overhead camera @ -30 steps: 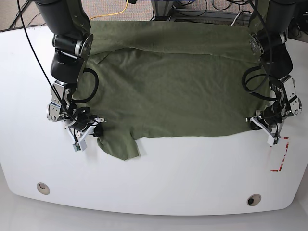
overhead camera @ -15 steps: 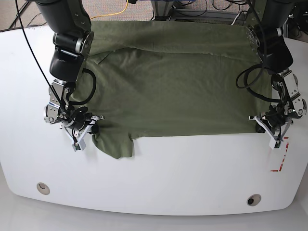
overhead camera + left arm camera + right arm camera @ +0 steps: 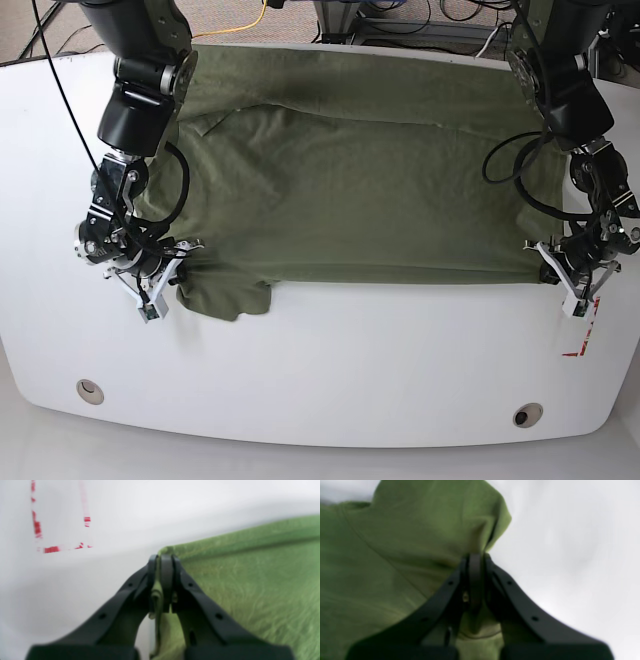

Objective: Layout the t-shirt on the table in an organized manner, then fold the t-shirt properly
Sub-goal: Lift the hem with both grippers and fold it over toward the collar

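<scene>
White glossy table (image 3: 330, 370) carries the wrinkled olive-green cotton t-shirt (image 3: 350, 180), spread nearly flat; one sleeve is bunched and folding looks not yet begun. At its near hem, the left gripper (image 3: 162, 562) and right gripper (image 3: 473, 562) each pinch an opposite corner.

Background beyond the counter's far edge: brown carpeted floor (image 3: 215, 18), a yellow cable (image 3: 252, 22), and tangled black cables (image 3: 420, 22).
</scene>
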Controlling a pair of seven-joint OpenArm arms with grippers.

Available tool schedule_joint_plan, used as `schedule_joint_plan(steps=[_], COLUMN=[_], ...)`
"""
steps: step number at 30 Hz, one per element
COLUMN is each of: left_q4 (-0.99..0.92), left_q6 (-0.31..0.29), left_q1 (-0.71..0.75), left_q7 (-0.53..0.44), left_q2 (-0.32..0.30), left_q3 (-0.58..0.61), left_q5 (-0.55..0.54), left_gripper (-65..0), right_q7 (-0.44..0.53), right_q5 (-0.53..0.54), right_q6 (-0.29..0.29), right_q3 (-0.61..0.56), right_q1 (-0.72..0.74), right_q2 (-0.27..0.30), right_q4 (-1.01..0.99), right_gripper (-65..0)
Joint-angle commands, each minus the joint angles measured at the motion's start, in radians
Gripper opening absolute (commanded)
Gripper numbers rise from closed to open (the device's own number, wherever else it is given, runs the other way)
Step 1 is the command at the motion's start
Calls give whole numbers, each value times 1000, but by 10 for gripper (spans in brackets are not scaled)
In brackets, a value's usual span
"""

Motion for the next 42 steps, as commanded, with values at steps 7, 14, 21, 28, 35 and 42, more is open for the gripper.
schedule_joint_plan(steps=[7,14,21,28,35,42], left_q4=[118,190,259,304,304,305], left_q6=[3,3,3,3,3,3], left_q1=[52,127,208,285,314,354], left_q7=[-4,-4,-4,-4,-4,-4], left_q2=[-21,-22,-22,-41,-51,-90], left_q3=[-3,-3,-3,-3,-3,-3], left_q5=[0,0,0,0,0,0], left_gripper=[-650,-650,-650,-650,-650,-650], right_q7=[-126,-229,-300,-340,-401,-409], right_q5=[-2,-1,-1,-1,-1,-1], right_q6=[-7,-7,-7,-7,-7,-7], right_q3=[3,5,7,10,13,8], right_q1=[-80,-176,-272,-374,-439,-517], right_q2=[12,9,8,8,-17,-26], right_q4=[270,452,604,716,745,778], right_gripper=[-650,-650,-650,-650,-650,-650])
